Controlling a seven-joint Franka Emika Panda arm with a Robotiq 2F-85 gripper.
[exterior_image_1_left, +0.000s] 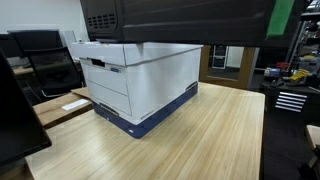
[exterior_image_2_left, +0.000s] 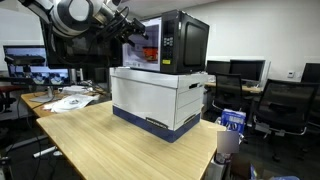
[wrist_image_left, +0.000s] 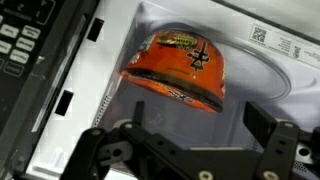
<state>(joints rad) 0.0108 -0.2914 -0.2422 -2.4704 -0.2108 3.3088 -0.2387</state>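
Note:
A black microwave (exterior_image_2_left: 178, 40) stands on a white cardboard box (exterior_image_2_left: 160, 95) on the wooden table (exterior_image_2_left: 110, 140). In the wrist view its white cavity holds an orange printed bowl (wrist_image_left: 176, 66), standing upright. My gripper (wrist_image_left: 198, 122) hovers just in front of the bowl, open, with nothing between its black fingers (wrist_image_left: 262, 124). The bowl sits a little beyond the fingertips, apart from them. In an exterior view the gripper (exterior_image_2_left: 130, 30) reaches at the microwave's open front from the left, where the orange bowl (exterior_image_2_left: 148, 50) shows. From the opposite side only the microwave (exterior_image_1_left: 180, 20) and box (exterior_image_1_left: 140, 80) show; the gripper is hidden.
The microwave's keypad (wrist_image_left: 18, 42) and latch slots (wrist_image_left: 62, 100) lie left of the cavity. Papers (exterior_image_2_left: 70, 100) lie on a separate desk behind the table. Office chairs (exterior_image_2_left: 290, 100), monitors (exterior_image_2_left: 25, 55) and a blue-and-white item (exterior_image_2_left: 232, 122) surround the table.

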